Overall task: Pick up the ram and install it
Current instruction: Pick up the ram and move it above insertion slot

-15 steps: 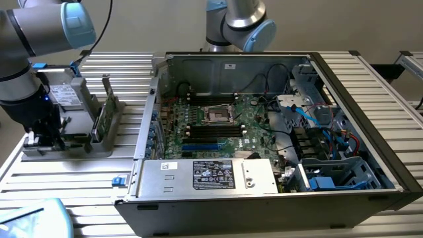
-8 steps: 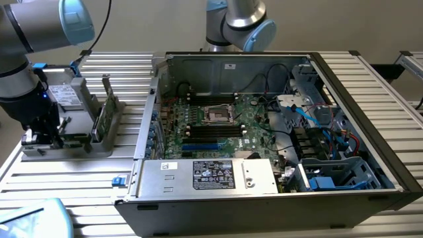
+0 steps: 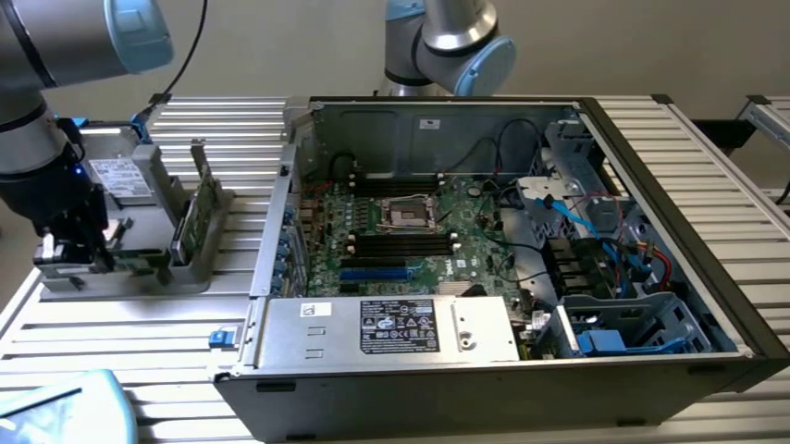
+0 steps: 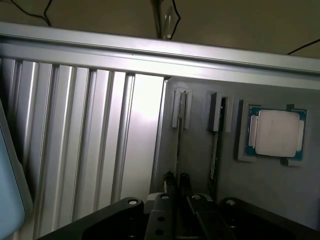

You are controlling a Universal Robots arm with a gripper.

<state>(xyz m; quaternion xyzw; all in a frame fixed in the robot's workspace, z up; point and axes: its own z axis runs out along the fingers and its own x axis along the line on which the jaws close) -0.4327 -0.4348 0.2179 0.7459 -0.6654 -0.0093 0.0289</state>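
The ram (image 4: 178, 140) shows edge-on as a thin dark line standing in a slot of the grey holder (image 4: 230, 180). My gripper (image 4: 177, 181) is shut on it, with its two black fingertips close together on either side of that edge. In the exterior view the gripper (image 3: 74, 252) is low over the holder (image 3: 136, 268), on the exterior view's left of the open computer case (image 3: 284, 185). There the arm hides only part of the gripped stick. The black memory slots (image 3: 395, 242) lie on the motherboard inside the case.
A second dark stick (image 4: 215, 150) stands in the neighbouring slot, and a square silver processor (image 4: 276, 132) lies in a recess beyond it. A green board (image 3: 185, 227) stands upright in the holder near the case wall. A ribbed metal table (image 3: 124, 333) carries everything.
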